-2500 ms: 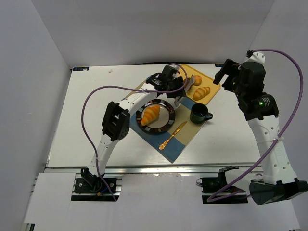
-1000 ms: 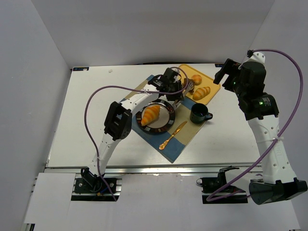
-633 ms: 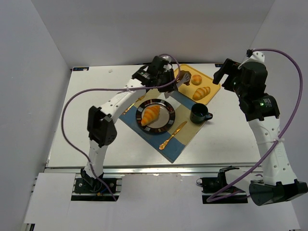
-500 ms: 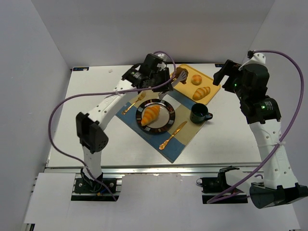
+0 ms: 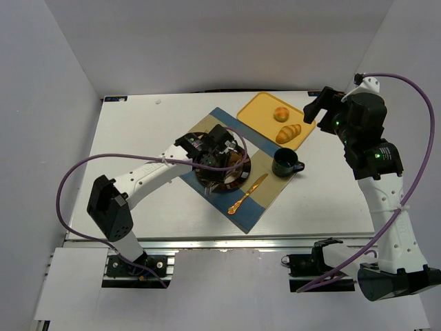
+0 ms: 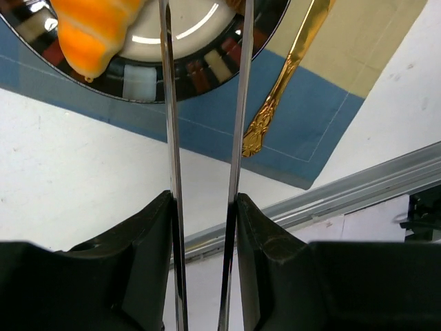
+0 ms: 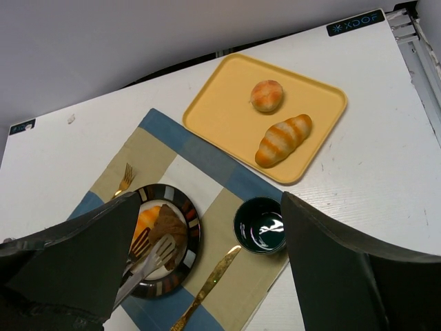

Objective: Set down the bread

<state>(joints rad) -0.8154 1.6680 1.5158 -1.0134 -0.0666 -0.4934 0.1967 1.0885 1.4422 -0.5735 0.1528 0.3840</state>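
My left gripper (image 6: 204, 207) (image 5: 215, 153) is shut on a pair of metal tongs (image 6: 171, 131), whose arms run between its fingers (image 6: 146, 252). In the right wrist view the tongs' slotted heads (image 7: 146, 254) lie against a brown piece of bread (image 7: 167, 224) on the striped plate (image 7: 193, 231). An orange croissant (image 7: 145, 219) (image 6: 89, 31) lies beside it. I cannot tell whether the tongs still pinch the brown bread. My right gripper (image 7: 210, 200) (image 5: 320, 107) hangs open high above the table's back right.
A yellow tray (image 7: 220, 114) (image 5: 258, 110) at the back holds a round bun (image 7: 267, 95) and a striped roll (image 7: 283, 140). On the checked placemat (image 7: 220, 207) lie a dark cup (image 7: 260, 225) (image 5: 284, 163), a gold knife (image 7: 207, 283) (image 6: 282, 76) and a gold fork (image 7: 124, 181).
The left arm has swung from the yellow tray toward the near side, carrying the brown bread in the tongs to the plate. The right arm has hardly moved.
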